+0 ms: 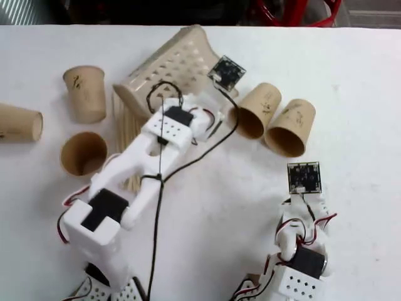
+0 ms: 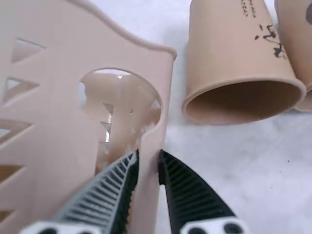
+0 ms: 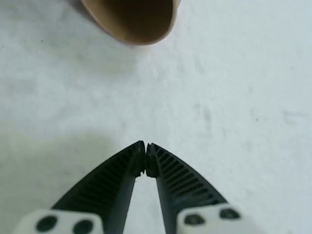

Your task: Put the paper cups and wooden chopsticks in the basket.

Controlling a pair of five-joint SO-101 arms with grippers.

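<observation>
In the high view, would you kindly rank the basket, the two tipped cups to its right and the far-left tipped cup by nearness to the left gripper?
From the left gripper:
1. Basket, wall between the jaws.
2. Tipped cup just right of the basket.
3. Second tipped cup, farther right.
4. Far-left cup, opposite side.

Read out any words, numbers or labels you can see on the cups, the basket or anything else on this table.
No text here can be read.
Dark printed marks on the tan paper cup lying on its side: too blurred to read.
Small dark mark on the standing tan paper cup: too small to read.
Beige perforated plastic basket: no print visible.
</observation>
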